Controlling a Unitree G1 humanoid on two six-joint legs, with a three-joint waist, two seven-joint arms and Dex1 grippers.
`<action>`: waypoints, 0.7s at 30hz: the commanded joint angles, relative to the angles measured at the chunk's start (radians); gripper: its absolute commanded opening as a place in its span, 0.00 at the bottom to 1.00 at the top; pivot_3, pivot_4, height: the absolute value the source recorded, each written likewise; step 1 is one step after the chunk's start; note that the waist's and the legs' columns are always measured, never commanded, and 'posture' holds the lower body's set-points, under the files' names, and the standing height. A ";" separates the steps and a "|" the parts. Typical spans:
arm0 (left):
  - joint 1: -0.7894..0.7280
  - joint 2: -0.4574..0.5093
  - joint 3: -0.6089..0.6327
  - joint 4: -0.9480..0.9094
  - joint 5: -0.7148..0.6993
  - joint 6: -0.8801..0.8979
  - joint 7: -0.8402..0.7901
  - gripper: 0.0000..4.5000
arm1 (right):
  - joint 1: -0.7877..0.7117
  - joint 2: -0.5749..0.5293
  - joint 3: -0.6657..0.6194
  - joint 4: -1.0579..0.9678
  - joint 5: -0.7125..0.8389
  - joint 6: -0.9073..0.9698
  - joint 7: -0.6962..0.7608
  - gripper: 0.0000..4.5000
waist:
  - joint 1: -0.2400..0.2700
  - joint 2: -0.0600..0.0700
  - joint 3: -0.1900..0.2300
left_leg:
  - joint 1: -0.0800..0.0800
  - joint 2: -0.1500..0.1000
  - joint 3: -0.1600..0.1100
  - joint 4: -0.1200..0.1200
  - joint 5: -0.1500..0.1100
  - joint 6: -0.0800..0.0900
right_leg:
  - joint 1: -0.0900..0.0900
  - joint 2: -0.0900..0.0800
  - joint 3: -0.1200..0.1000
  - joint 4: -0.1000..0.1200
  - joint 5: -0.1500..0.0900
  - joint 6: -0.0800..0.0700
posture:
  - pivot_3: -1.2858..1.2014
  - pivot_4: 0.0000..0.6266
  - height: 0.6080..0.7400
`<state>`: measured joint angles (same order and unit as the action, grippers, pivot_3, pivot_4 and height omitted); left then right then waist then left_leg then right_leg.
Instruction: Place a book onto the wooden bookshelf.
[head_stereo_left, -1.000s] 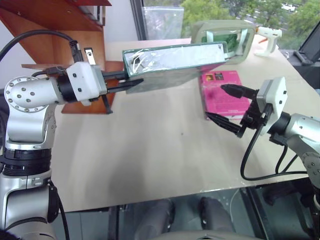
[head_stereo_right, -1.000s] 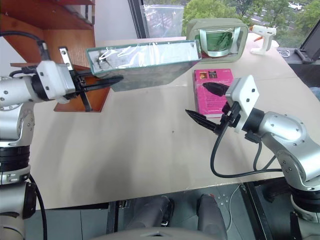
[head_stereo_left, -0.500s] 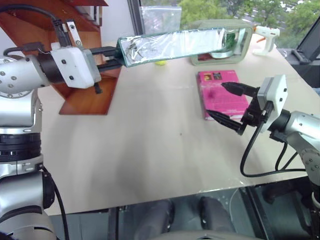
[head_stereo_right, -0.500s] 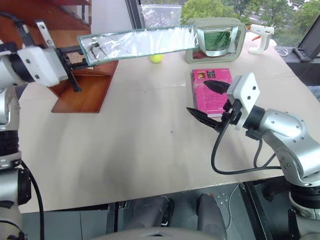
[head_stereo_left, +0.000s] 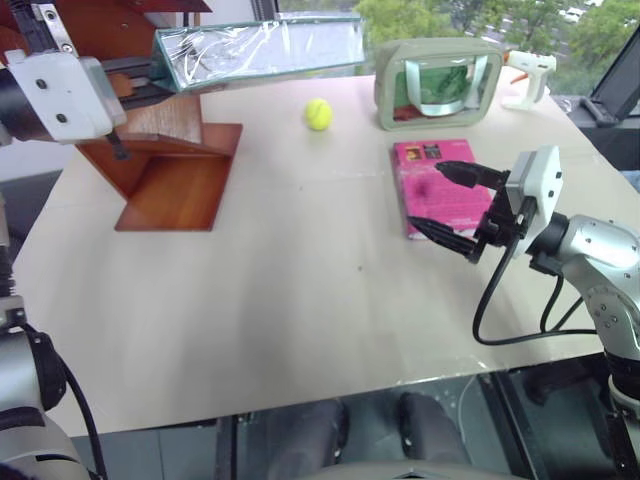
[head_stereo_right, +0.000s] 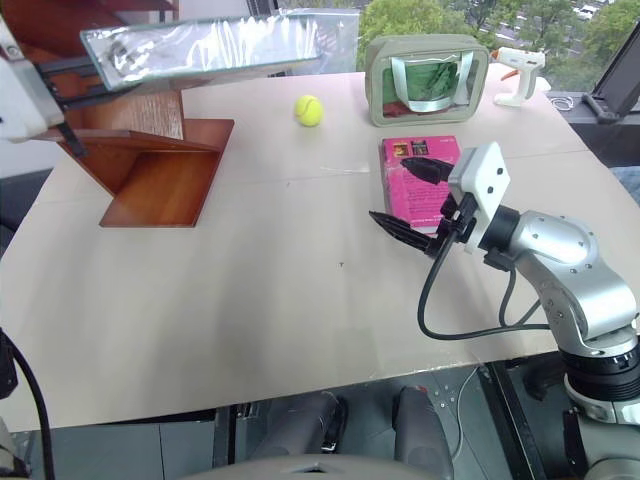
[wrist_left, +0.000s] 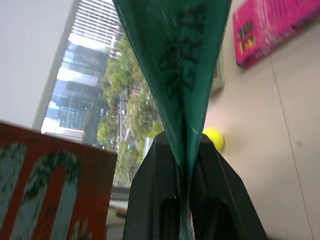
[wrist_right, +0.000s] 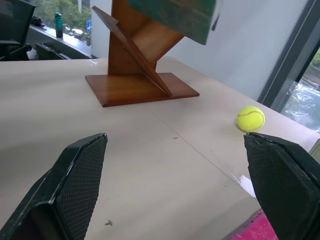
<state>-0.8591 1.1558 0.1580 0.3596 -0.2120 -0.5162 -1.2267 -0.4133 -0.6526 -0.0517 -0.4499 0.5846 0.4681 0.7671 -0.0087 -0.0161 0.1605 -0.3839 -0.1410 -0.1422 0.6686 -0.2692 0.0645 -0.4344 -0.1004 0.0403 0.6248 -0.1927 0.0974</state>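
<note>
While the left gripper (wrist_left: 184, 200) has its jaws clamped tight on the bottom edge of the book (head_stereo_left: 262, 48), that teal cover hangs in the air at about eleven o'clock over the table (head_stereo_left: 280, 300), just above the wooden bookshelf (head_stereo_left: 165, 165) and not yet resting on it. This is the carry step, I'd say. Next comes lowering the book onto a ledge, square to the slanted boards. Over at three o'clock the right gripper (head_stereo_right: 412, 195) waits, jaws spread wide and empty, beside the pink book (head_stereo_left: 445, 185). A tennis ball (head_stereo_left: 318, 113) sits at twelve.
</note>
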 joint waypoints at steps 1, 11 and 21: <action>-0.017 0.096 0.052 0.012 -0.040 -0.006 -0.065 0.03 | -0.036 0.007 -0.011 0.004 -0.001 -0.031 0.019 1.00 | -0.003 0.000 0.000 | 0.000 0.000 0.000 0.000 0.000 0.000 | 0.000 0.000 0.000 0.000 0.000 0.000 | 0.52 0.24 1.00; -0.039 0.300 0.004 0.209 0.075 -0.060 -0.125 0.03 | -0.098 -0.008 -0.029 0.058 -0.008 -0.045 0.075 1.00 | -0.005 0.002 0.003 | 0.000 0.002 0.001 -0.001 0.000 0.000 | -0.003 0.003 0.001 0.001 0.000 0.000 | 0.52 0.24 1.00; -0.253 0.229 -0.204 0.402 0.374 -0.059 -0.039 0.03 | -0.075 -0.056 -0.079 -0.060 0.018 0.005 0.049 1.00 | -0.005 0.002 0.003 | -0.002 0.002 0.001 0.000 0.000 0.000 | -0.004 0.003 0.000 0.001 0.000 0.000 | 0.52 0.24 1.00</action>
<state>-1.0636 1.3767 -0.0388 0.7363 0.1198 -0.5822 -1.2924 -0.4852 -0.6934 -0.0729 -0.4477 0.5745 0.4665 0.8313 -0.0140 -0.0144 0.1637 -0.3867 -0.1389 -0.1409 0.6693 -0.2693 0.0644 -0.4384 -0.0978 0.0406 0.6264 -0.1927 0.0975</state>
